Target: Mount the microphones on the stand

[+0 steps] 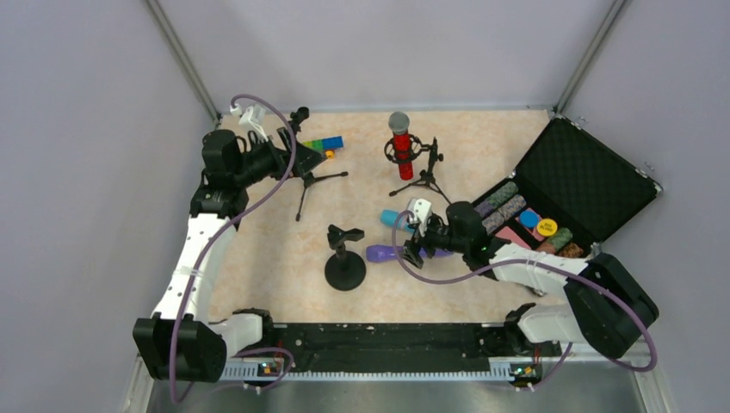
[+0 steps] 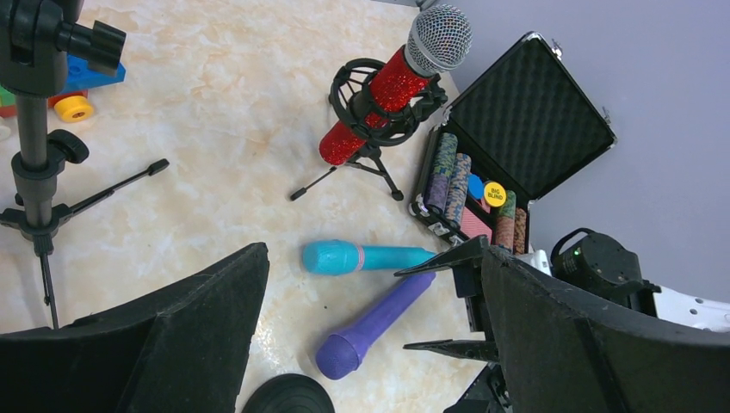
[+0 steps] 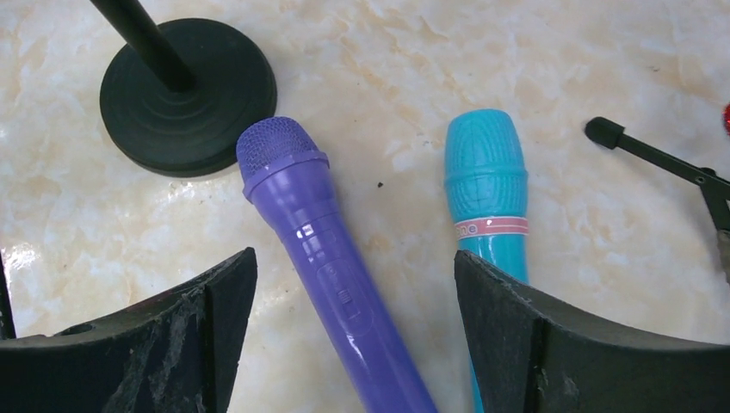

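The glittery red microphone (image 1: 401, 142) sits in the clip of a tripod stand at the back; it also shows in the left wrist view (image 2: 392, 82). The purple microphone (image 1: 383, 253) (image 3: 331, 275) and the light-blue microphone (image 1: 394, 217) (image 3: 486, 181) lie flat on the table. My right gripper (image 1: 416, 245) (image 3: 355, 258) is open, low over the purple mic's handle, one finger on each side. An empty round-base stand (image 1: 345, 258) (image 3: 185, 95) stands beside the purple mic's head. My left gripper (image 1: 286, 157) (image 2: 374, 249) is open and empty next to an empty tripod stand (image 1: 303, 163) (image 2: 34, 129).
An open black case (image 1: 585, 181) (image 2: 525, 120) with poker chips lies at the right. Coloured toy blocks (image 1: 323, 144) (image 2: 73, 86) lie at the back left behind the tripod stand. The tripod legs spread over the table.
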{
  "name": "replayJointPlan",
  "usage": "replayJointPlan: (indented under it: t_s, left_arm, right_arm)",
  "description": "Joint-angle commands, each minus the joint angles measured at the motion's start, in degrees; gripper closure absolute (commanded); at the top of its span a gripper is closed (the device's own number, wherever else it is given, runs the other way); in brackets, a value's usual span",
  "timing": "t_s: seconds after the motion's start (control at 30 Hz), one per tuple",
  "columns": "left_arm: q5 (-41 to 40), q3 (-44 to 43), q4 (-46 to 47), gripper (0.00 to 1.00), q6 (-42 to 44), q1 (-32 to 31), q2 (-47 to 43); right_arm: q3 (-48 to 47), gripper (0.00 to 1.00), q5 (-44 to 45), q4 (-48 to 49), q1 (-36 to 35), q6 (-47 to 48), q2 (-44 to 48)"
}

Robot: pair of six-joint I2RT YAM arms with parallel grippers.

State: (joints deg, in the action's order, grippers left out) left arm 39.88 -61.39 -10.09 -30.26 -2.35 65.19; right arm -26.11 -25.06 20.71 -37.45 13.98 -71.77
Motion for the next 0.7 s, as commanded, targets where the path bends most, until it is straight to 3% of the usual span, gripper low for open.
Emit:
replayJointPlan:
  t_s: [0.0, 0.07, 0.27, 0.57, 0.67]
  left_arm:
    - [1.43, 0.30, 3.40, 0.03, 0.20, 0.33, 0.11]
    - [1.49, 0.30, 3.41, 0.03, 0.21, 0.33, 0.11]
    - [1.60, 0.22, 3.42, 0.03, 0.37, 0.42, -0.10]
    - [1.41, 0.30, 3.43, 0.03, 0.73, 0.49, -0.57]
    - [1.57, 0.26, 3.52, 0.03, 0.73, 0.50, -0.66]
  right_arm:
    - [-5.04, 0.20, -1.17, -4.00, -1.41, 4.03, -3.26]
    - [-5.70, 0.25, -1.31, -4.92, -1.75, 4.30, -4.25]
    - [-6.20, 0.26, -0.02, -6.25, -2.95, 3.31, -6.83]
    - [-5.36, 0.29, 4.72, -4.37, -3.90, -7.81, -11.02]
    - [-4.63, 0.39, 8.06, -4.07, -5.12, -10.47, -11.13]
